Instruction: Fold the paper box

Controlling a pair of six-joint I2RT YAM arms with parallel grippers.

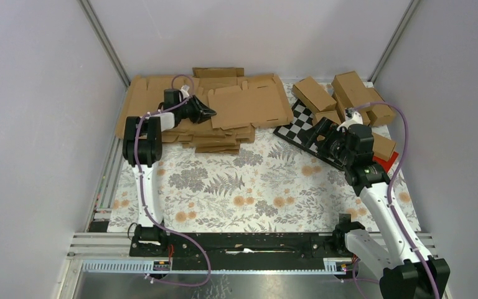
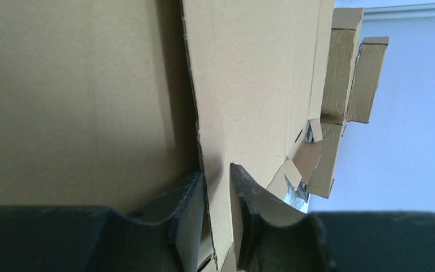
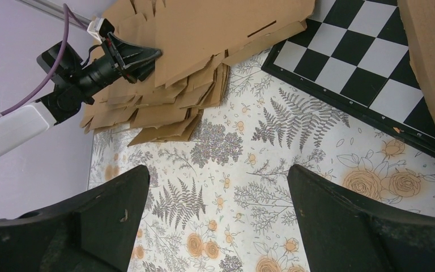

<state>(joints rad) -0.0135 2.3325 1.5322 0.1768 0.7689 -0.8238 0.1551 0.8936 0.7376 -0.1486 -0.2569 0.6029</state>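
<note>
Left gripper point(image 1: 206, 112) is pinched on the left edge of the paper box point(image 1: 249, 106), a flat blank lying atop the pile point(image 1: 215, 142). Right gripper point(image 1: 327, 140) sits right of the pile, fingers spread, empty. Risk: with a thin one-edge pinch, the blank may slip, buckle, or drag the sheets beneath it off the pile.

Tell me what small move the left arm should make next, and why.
Probably lift and pull the paper box toward the flowered cloth. The left end effector is shut on its edge, yet the sheet lies on the pile of blanks; the right end effector hangs open.
</note>
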